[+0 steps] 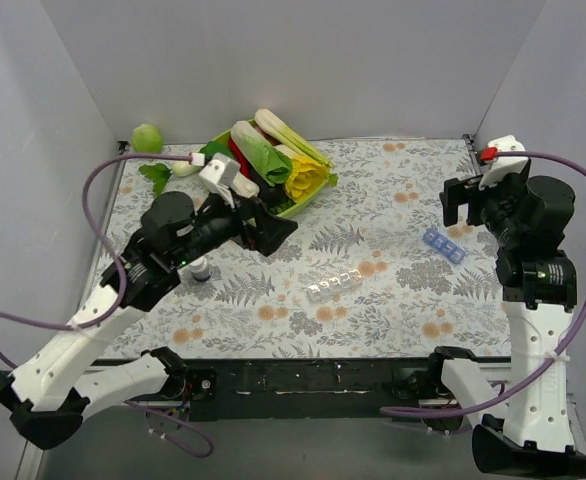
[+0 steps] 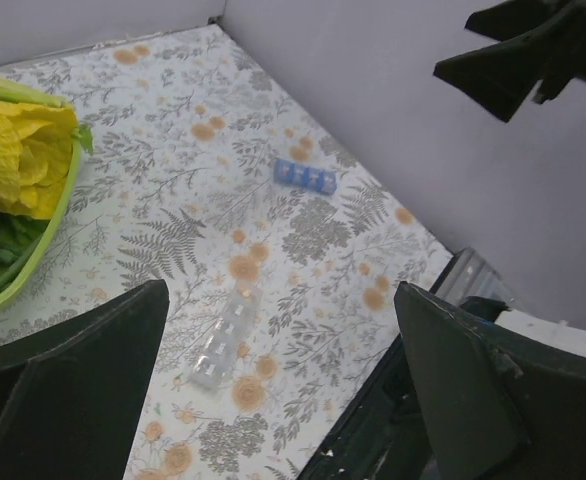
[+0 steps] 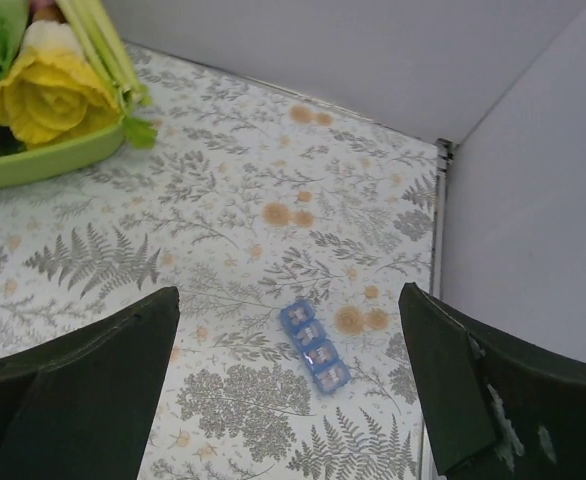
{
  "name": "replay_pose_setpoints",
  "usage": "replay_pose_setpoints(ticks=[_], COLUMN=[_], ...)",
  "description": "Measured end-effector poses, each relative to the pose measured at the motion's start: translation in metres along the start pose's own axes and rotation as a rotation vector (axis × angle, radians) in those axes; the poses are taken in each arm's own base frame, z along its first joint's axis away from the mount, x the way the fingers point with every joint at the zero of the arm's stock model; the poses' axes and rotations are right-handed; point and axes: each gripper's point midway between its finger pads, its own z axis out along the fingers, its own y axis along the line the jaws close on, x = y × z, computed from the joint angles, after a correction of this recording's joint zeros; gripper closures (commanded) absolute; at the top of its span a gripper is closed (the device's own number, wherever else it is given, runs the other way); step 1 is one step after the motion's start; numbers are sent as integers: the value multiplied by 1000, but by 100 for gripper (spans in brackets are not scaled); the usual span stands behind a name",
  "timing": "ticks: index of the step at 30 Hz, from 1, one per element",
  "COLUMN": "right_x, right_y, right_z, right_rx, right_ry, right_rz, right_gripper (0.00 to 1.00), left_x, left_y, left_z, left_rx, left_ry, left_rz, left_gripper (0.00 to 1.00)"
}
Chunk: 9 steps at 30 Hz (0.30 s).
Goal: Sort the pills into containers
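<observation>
Left wrist catches the clear strip point(image 2: 223, 341), unseen from right wrist; left end effector point(image 2: 280, 290) and right end effector point(image 3: 289, 292) gape empty.

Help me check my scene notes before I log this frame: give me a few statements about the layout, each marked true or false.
1. The clear organiser strip lies on the table between the two arms. True.
2. The blue organiser strip sits inside the green tray. False: it lies on the table on the right arm's side, well apart from the tray.
3. The left gripper and right gripper are both open, holding nothing. True.
4. The green tray is empty. False: it is full of vegetables.
5. The two strips touch. False: there is bare table between them.
</observation>
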Motion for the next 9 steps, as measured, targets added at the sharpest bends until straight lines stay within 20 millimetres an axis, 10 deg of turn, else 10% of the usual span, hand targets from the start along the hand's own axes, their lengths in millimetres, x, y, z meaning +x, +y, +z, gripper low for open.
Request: replay_pose_setpoints(ticks=[9], right_x=[-10], right_y=[-33], right_z=[-28], right_rx=[230], right_ry=[-35], right_rz=[79], right_gripper=[2], left_x=[-24], left_y=[-4], left_z=[-64], left_rx=[-80], left_ry=[-66], left_rz=[-77], left_gripper=[2])
